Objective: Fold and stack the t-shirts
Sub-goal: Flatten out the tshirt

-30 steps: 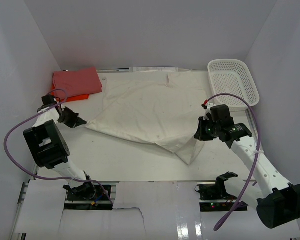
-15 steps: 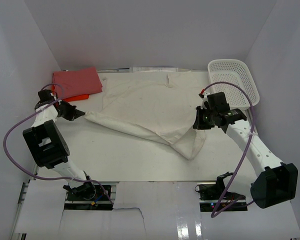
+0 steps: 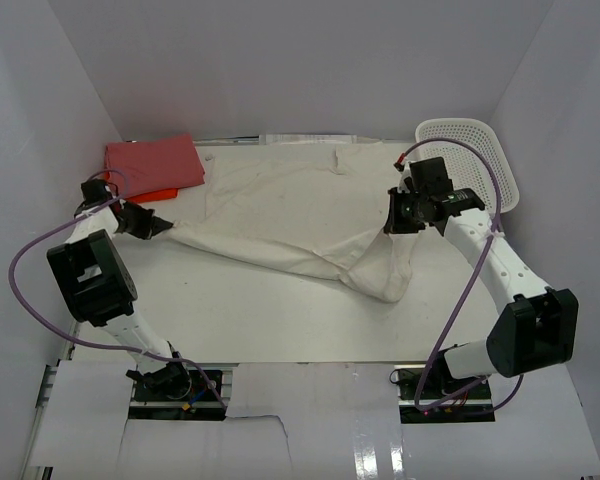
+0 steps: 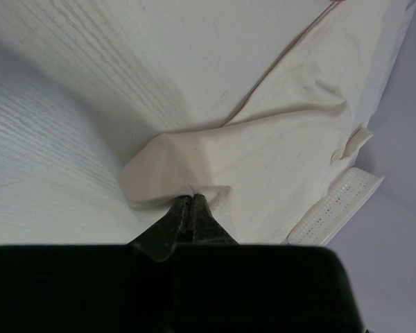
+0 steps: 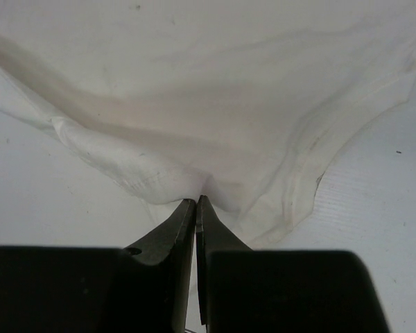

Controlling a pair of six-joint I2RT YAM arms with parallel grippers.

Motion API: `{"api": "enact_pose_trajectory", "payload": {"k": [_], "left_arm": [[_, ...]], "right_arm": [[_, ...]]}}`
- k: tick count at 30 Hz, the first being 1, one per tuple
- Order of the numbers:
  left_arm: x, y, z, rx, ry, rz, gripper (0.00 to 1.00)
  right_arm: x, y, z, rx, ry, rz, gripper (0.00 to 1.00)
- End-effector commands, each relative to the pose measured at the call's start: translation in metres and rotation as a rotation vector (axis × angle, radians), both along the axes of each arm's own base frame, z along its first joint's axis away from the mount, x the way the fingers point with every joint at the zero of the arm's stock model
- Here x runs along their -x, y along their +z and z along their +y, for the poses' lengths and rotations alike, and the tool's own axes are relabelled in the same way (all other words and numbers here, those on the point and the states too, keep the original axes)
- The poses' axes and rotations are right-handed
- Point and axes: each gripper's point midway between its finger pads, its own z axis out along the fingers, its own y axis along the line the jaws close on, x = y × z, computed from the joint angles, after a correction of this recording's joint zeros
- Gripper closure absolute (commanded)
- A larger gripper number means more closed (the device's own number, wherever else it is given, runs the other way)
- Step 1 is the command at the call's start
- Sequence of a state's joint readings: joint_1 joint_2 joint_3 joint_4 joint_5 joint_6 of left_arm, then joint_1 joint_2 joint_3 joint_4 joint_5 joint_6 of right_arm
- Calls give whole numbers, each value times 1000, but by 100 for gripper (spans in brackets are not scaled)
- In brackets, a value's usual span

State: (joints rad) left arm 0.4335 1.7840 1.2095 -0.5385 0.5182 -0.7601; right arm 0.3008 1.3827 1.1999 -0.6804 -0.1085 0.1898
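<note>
Two are done, I judge: the pink-red t-shirt point(image 3: 152, 162) lies folded on the orange t-shirt point(image 3: 148, 194) at 10 o'clock. The cream t-shirt point(image 3: 280, 210) at the centre is not yet folded. The left end effector point(image 3: 163, 229) and the right end effector point(image 3: 390, 224) are each clenched on its edge.

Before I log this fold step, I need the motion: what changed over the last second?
The right jaws, shut on the cream shirt, carried its near corner toward the far wall; the left jaws, also shut on it, edged the same way. Its near edge drew back. Pink shirt, orange shirt and basket stayed put.

cream t-shirt point(image 3: 280, 215), near edge drawn rearward
</note>
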Motion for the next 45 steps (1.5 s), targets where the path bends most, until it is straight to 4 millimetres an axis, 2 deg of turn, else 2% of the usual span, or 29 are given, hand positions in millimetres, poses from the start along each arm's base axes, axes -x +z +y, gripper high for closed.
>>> {"api": "enact_pose_trajectory", "payload": {"k": [1,7,13,17,24,28,34,37,40,41,42,45], "left_arm": [[-22,23,4,-23,17,-79,100],[-37,34,5,-26,31,-102,100],[-48,35,0,-26,15,-108,100],[-60,37,-12,-36,-18,-116,100],[-72,25,-31,-25,-63,-93,100],[-73,15,-33,-21,-69,-74,100],[-75,16,-30,-41,-62,-66,100],[-75,16,-29,-49,-58,-64,100],[-72,15,-29,-48,-56,-59,100],[-72,16,-30,-49,-61,-63,100],[-71,17,-30,-49,-63,-64,100],[-69,28,-34,-61,-97,-87,100]], "right_arm": [[-24,21,-4,9,-11,-79,92],[-43,24,-9,10,-36,-81,92],[-57,25,-18,24,-66,-86,92],[-63,23,-26,40,-89,-89,92],[-72,18,-33,43,-109,-73,92],[-70,17,-38,57,-131,-74,92],[-66,32,-42,41,-145,-108,92],[-59,45,-38,7,-135,-123,92],[-45,58,-31,-45,-114,-141,92],[-38,67,-30,-62,-109,-166,92],[-33,68,-28,-76,-98,-164,92],[-25,85,-32,-75,-114,-208,92]]}}
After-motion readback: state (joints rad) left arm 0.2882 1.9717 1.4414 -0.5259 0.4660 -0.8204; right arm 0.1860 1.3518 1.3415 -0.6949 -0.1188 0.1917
